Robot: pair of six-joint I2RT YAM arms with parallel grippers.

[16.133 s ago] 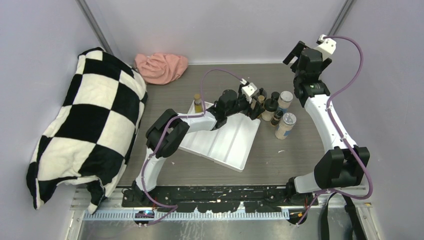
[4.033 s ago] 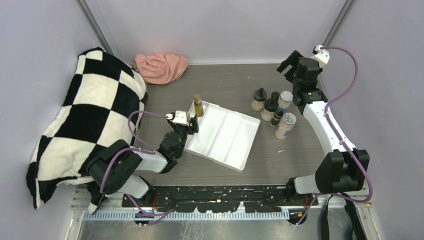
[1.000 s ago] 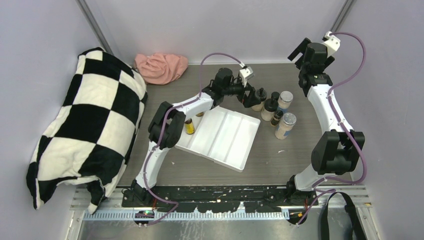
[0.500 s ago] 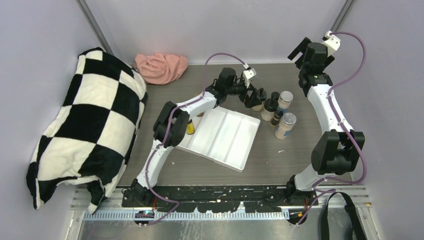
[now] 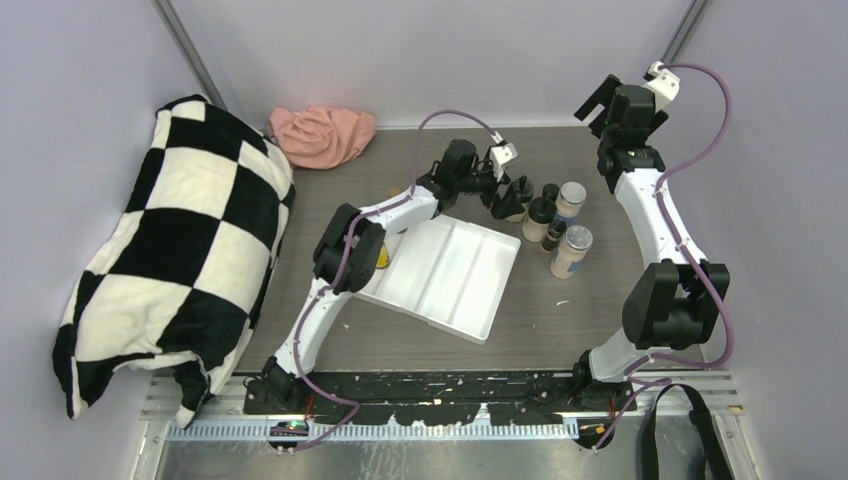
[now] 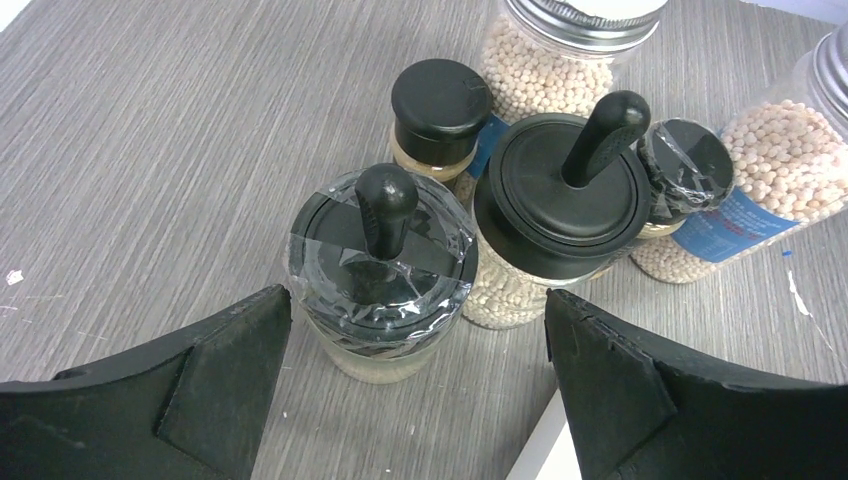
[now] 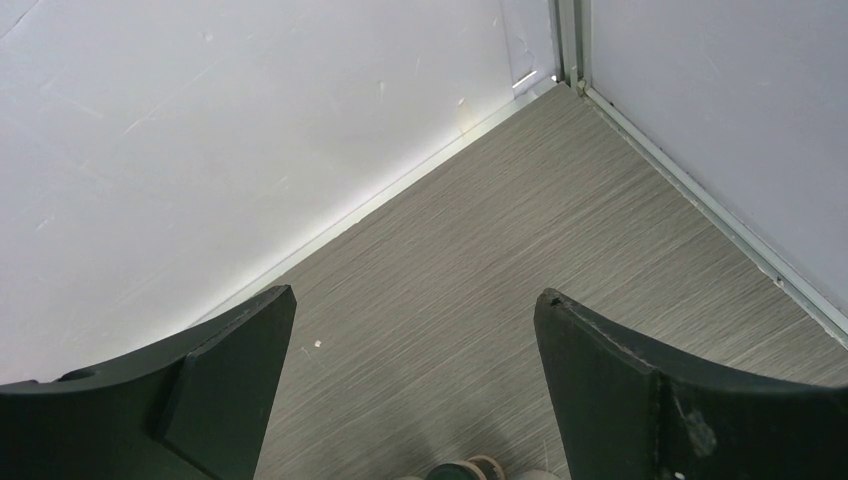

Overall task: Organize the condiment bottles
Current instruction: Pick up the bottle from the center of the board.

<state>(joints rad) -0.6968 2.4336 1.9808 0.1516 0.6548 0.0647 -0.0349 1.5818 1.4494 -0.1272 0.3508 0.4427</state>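
The condiment bottles cluster right of the white tray [image 5: 455, 280]: two black-lidded beige jars [image 6: 380, 270] [image 6: 560, 215], two tiny dark-capped bottles [image 6: 440, 105] [image 6: 685, 165] and two clear silver-lidded shakers [image 6: 570, 45] [image 6: 790, 170]. My left gripper [image 6: 417, 300] hangs open just above and in front of the taped jar [image 5: 520, 207], its fingers on either side and touching nothing. A yellow bottle [image 5: 382, 256] shows at the tray's left edge, mostly hidden by the left arm. My right gripper [image 7: 415, 293] is open and empty, raised near the back right corner [image 5: 598, 100].
A black-and-white checkered pillow [image 5: 170, 250] fills the left side. A pink cloth [image 5: 322, 135] lies at the back. The enclosure's walls meet close behind the right gripper [image 7: 560, 60]. The tray's corner [image 6: 540, 460] sits just under the left gripper.
My left gripper has slid a little toward the back, closer to the taped black-lidded jar, still open. The right arm has moved slightly.
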